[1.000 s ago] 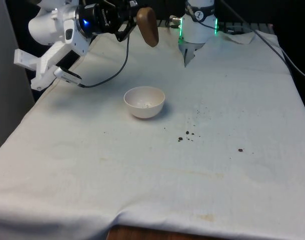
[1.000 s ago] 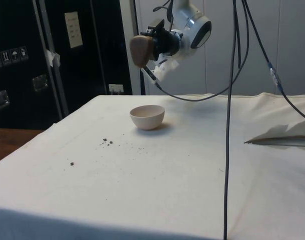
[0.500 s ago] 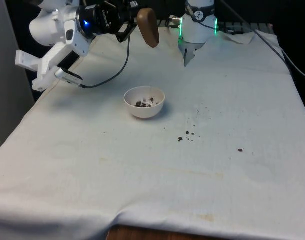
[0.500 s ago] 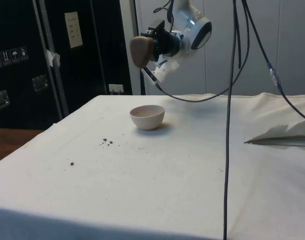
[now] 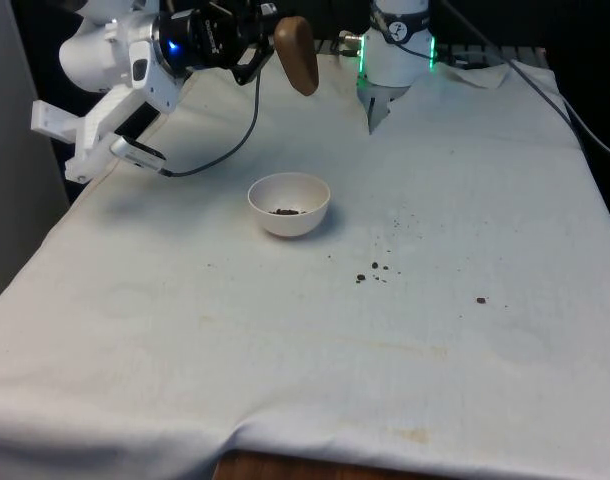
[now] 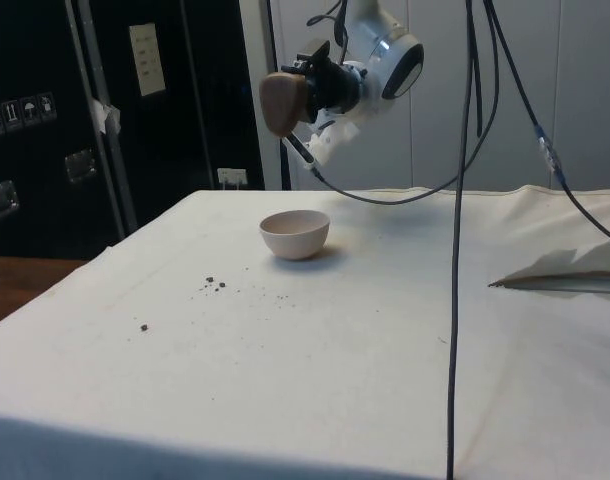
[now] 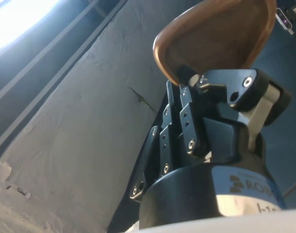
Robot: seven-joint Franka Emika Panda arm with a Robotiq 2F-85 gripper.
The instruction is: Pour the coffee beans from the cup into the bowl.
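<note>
Brown wooden cup (image 5: pixel 296 53) tipped high above white round bowl (image 5: pixel 289 204), pinched in jaws. Beans (image 5: pixel 285 211) inside. Best hold mouth at 6 o'clock until drained.

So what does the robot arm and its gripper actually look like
The arm has glossy white rounded shells with dark joint sections. A thin black cable loops from it. The black two-finger gripper has a round black body with pale lettering, angular black fingers studded with silver screws, and a light grey part beside them.
</note>
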